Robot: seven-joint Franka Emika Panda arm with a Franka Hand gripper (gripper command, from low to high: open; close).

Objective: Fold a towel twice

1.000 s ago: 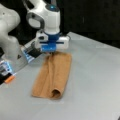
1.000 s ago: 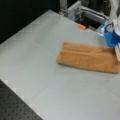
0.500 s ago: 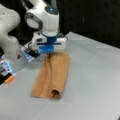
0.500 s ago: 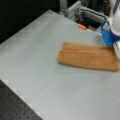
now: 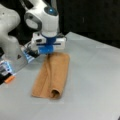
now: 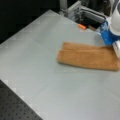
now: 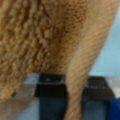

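A pale grey tabletop [image 5: 95, 75] is shown in both front views against a dark backdrop [image 5: 95, 17]; a black perforated board [image 6: 17, 107] adjoins its near edge.

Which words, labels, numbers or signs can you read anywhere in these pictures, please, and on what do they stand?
None can be read.
The towel shows no label.
The blue-and-white stickers on the arm's base are too blurred to read.
The blue tool at the towel's end shows no legible marking.

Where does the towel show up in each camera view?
Front view: towel lies centre, a long folded strip running from the pincer toward the bottom.
Front view: towel lies centre-right, running sideways.
Wrist view: towel fills the frame.
Shared landmark: the pincer's blue housing at one towel end.
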